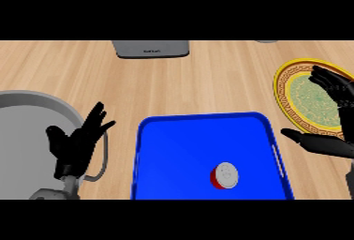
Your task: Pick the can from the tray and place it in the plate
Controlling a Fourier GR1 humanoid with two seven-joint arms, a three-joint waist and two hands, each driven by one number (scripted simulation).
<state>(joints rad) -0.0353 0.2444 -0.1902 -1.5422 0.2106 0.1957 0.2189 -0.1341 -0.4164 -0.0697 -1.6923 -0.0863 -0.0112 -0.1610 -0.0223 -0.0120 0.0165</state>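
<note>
Head view: can [224,176] stands upright in blue tray [159,154], just right of its middle — we've both hands open, holding nothing, right hand [332,117] over plate [287,77], left hand [77,140] resting. We reckon it's light, rigid, smooth-walled — take it round the sides, below the lid.

Black hands [76,143], grey forearms [48,193]
</note>
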